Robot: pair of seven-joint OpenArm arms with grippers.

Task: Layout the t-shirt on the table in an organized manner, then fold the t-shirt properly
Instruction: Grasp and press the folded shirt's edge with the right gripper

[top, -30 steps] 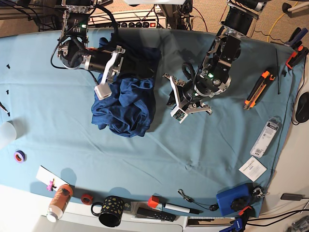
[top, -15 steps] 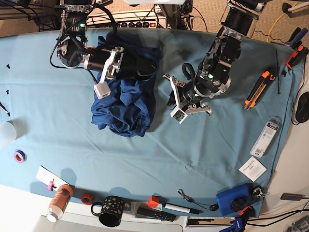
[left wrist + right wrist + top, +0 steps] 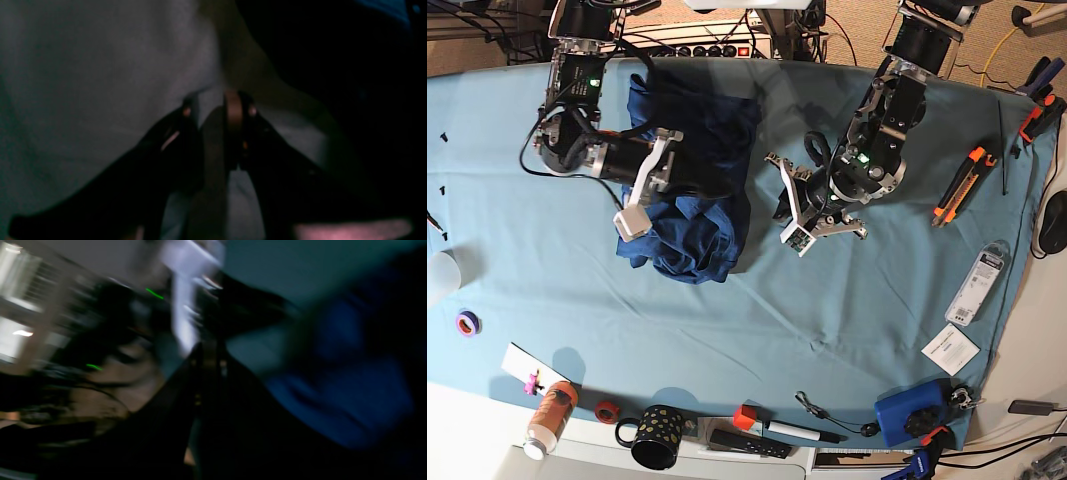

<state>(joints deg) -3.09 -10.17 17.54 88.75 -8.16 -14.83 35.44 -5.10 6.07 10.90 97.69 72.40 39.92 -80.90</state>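
T-shirt [image 3: 692,185] lies bunched in a dark blue heap on the table [image 3: 757,320], its long axis running from far edge toward near. Right gripper [image 3: 634,205] is above the heap, jaws together; whether cloth is pinched, nobody can tell. Left gripper [image 3: 812,215] hovers just beside, above bare cloth, jaws slightly apart, empty. Right wrist view gives the heap only as blurred blue; base view shows the layout.

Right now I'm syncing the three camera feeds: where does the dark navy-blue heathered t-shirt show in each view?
Base: the dark navy-blue heathered t-shirt lies crumpled, upper left of centre, under the right gripper.
Right wrist: blurred blue mass at right.
Left wrist: dark mass at upper right, with a little blue in the top corner.
Shared landmark: the light teal table cloth.
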